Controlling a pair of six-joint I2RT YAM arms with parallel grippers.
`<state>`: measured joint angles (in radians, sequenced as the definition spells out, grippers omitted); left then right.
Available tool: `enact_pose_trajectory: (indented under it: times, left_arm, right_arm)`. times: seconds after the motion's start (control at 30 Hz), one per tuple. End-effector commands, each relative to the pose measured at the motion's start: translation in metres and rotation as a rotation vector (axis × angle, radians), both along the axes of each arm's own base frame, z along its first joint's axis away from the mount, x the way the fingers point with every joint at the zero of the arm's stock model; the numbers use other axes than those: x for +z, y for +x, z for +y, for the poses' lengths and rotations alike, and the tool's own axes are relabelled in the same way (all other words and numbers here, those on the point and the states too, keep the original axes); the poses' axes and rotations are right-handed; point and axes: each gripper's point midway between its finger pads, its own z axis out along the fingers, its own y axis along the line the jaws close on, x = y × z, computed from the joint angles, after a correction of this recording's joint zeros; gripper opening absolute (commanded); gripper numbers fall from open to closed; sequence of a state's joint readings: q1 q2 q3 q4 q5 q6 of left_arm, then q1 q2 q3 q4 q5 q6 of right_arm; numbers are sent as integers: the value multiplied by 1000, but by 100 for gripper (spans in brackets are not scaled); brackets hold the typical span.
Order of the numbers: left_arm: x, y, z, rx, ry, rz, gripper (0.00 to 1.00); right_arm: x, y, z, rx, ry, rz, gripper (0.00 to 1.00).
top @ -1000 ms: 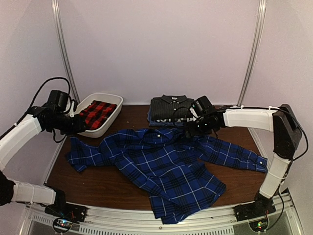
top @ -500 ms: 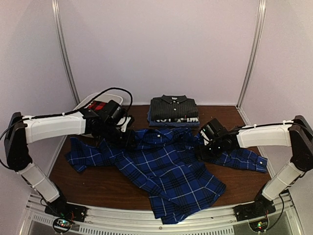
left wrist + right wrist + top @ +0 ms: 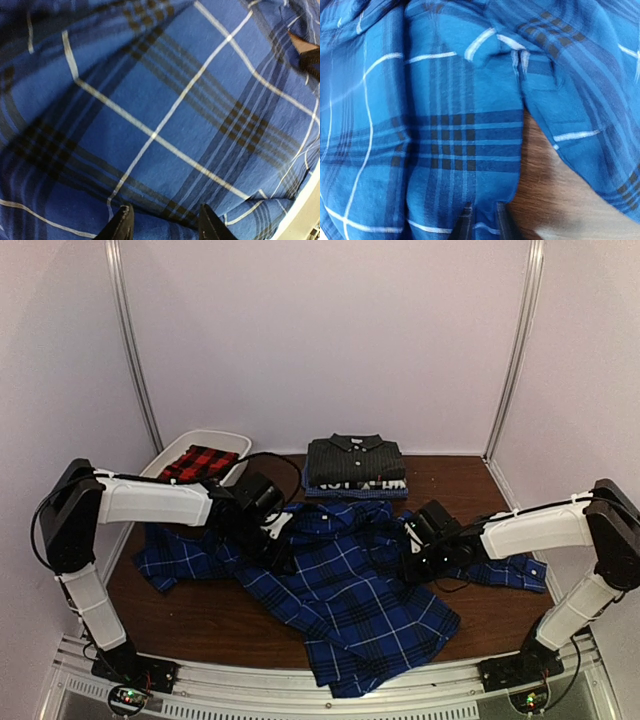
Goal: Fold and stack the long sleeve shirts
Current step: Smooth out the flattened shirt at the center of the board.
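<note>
Blue plaid shirt [image 3: 345, 595] lies spread over the middle of the brown table [image 3: 190, 615], collar toward the back wall, a sleeve out to each side, hem at the near edge. Cloth rumpled, not flat. Left gripper [image 3: 278, 543] is over the left side of the shirt's chest, well below the collar; from its wrist camera the two fingers [image 3: 122, 227] stand apart, about half wide, with flat plaid showing between them and nothing pinched. Right gripper [image 3: 412, 562] sits low where the right sleeve joins the body; its wrist camera shows the fingertips [image 3: 465, 225] drawn narrow with a ridge of blue cloth running in between them, so it has the shirt nipped. Bare wood shows beside that fold. At the back centre, a dark striped shirt [image 3: 355, 460] lies folded, collar up, on top of another folded blue piece. Back left, a red plaid shirt [image 3: 200, 462] lies inside a white tub [image 3: 238, 443].
</note>
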<state>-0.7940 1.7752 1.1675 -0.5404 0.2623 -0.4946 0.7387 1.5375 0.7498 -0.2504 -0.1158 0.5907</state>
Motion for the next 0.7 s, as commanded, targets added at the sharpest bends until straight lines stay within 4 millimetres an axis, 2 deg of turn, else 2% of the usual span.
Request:
enact_pose_trajectory:
  times: [0.0,0.1,0.37,0.57,0.67]
  left_arm:
    - [-16,-21,6,-71,18,48,43]
    - [-24,-36,16,-81,30,88,38]
    - [-48,-80,41,-117,90,177,35]
    - [-50,-102,46,-123,97,210,34]
    - [-50,-119,43,-148,95,236,34]
  right_arm:
    - [-4,6,-15,-68,-53,-16,5]
    - [-6,10,-28,-97,-91,-17,0]
    - [-2,27,-66,-170,-174,-27,0]
    - [5,45,-86,-206,-197,-43,0]
    - [3,51,-94,-218,-213,-37,0]
